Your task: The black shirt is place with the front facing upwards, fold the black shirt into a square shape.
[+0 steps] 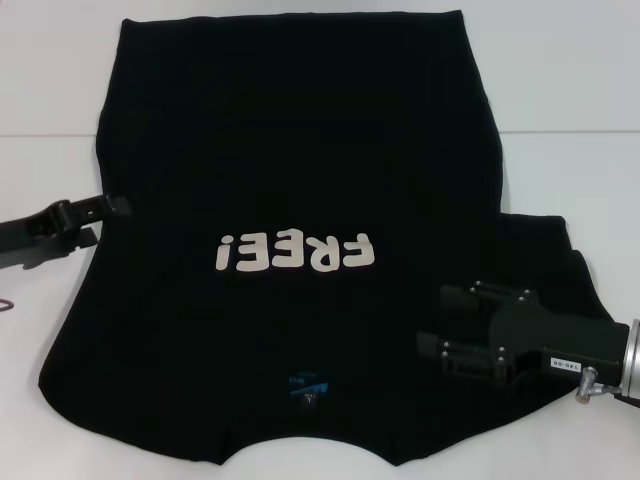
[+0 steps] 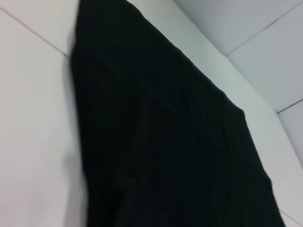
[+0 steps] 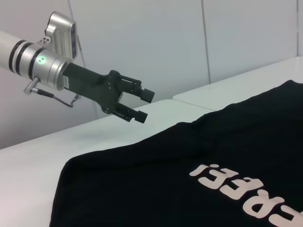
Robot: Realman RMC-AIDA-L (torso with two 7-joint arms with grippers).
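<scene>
The black shirt (image 1: 290, 180) is spread front-up on the white worktop (image 1: 570, 90), its hem on the far side. The left pincer (image 3: 142, 104) is held open just beside its edge; the right pincer (image 1: 440, 320) is held open above the sleeve.

The black shirt (image 1: 300, 180) is lying spread flat, front facing up, on the white surface (image 1: 560, 90). Its white "FREE!" lettering (image 1: 294, 251) is showing upside down in the head view, with the blue neck label (image 1: 306, 385) lying nearest the robot.

Black shirt (image 1: 300, 170) flat on table (image 1: 560, 90), between both grippers.
</scene>
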